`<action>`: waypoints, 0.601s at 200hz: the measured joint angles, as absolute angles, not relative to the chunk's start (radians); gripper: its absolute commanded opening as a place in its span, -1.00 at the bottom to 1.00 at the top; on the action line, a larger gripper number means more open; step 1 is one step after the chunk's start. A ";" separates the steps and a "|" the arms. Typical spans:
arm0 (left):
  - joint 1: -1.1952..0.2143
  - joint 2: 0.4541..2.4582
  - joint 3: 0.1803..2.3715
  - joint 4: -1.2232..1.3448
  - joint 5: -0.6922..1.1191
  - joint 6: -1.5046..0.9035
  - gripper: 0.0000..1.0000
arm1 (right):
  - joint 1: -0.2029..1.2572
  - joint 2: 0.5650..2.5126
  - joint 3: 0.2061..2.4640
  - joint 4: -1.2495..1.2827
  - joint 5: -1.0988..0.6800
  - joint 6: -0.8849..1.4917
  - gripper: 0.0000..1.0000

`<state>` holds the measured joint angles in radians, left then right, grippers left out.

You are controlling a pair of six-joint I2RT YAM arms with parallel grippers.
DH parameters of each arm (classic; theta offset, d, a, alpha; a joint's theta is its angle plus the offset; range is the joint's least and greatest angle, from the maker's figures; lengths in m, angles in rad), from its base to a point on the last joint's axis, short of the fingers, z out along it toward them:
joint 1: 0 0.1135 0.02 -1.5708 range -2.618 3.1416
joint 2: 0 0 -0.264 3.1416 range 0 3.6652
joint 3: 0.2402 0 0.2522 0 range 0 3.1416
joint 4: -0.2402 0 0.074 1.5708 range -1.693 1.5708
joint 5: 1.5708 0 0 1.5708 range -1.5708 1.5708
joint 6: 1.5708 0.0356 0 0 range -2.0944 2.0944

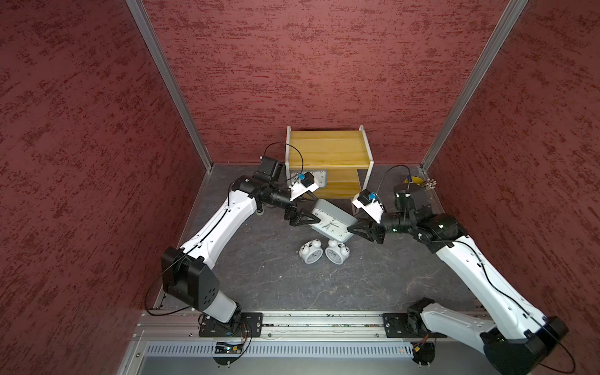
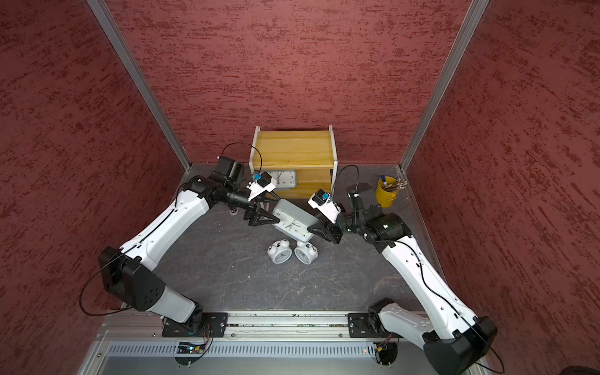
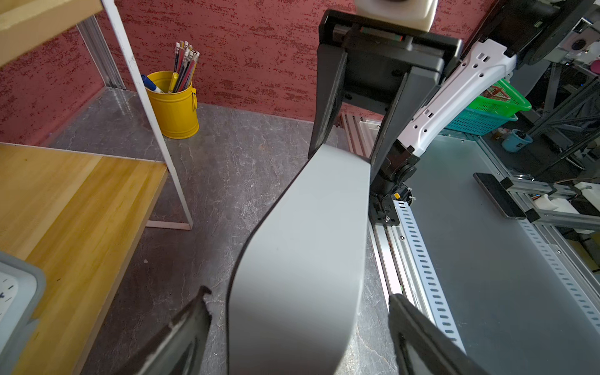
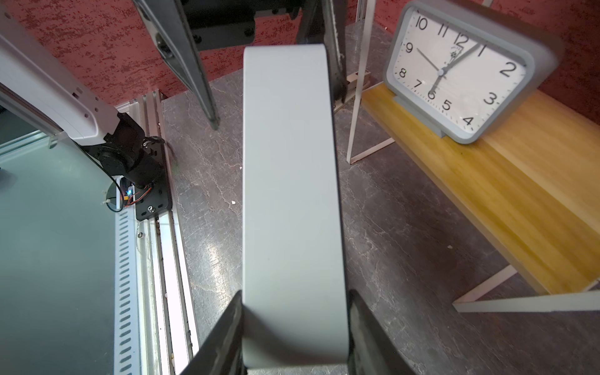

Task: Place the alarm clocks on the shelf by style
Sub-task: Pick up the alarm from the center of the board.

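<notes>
A grey rectangular alarm clock [image 1: 331, 224] [image 2: 293, 222] hangs tilted above the floor in front of the shelf [image 1: 328, 146]. My right gripper [image 1: 354, 227] [image 4: 295, 295] is shut on its right end, both pads pressed against the grey casing [image 4: 292, 194]. My left gripper [image 1: 313, 211] [image 3: 298, 295] straddles the other end of the clock [image 3: 302, 259], open, with a gap at each finger. A second grey alarm clock [image 1: 319, 178] [image 4: 461, 74] stands on the shelf's lower board [image 4: 519, 194]. Two white twin-bell alarm clocks [image 1: 311, 255] [image 1: 337, 253] lie side by side on the floor below the held one.
A yellow pen cup [image 2: 386, 193] [image 3: 173, 107] stands to the right of the shelf, behind the right arm. The shelf's top board [image 2: 293, 149] carries nothing. Red walls close in the back and both sides. A metal rail [image 1: 324, 319] runs along the front.
</notes>
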<state>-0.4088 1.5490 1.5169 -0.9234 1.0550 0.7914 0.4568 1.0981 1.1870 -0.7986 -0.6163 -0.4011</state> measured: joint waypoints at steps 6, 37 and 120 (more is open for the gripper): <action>-0.409 1.549 1.518 -0.927 1.057 0.796 0.34 | 0.457 1.099 1.187 -0.799 -0.616 -0.401 -0.34; -0.406 1.552 1.522 -0.936 1.053 0.803 0.00 | 0.458 1.100 1.187 -0.806 -0.614 -0.410 -0.34; -0.398 1.552 1.522 -0.931 1.068 0.817 -0.98 | 0.459 1.085 1.162 -0.757 -0.595 -0.399 0.05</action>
<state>-0.3981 1.5520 1.5223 -0.9306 1.0683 0.8173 0.4591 1.0851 1.1618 -0.7567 -0.5949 -0.3988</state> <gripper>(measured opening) 0.443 0.468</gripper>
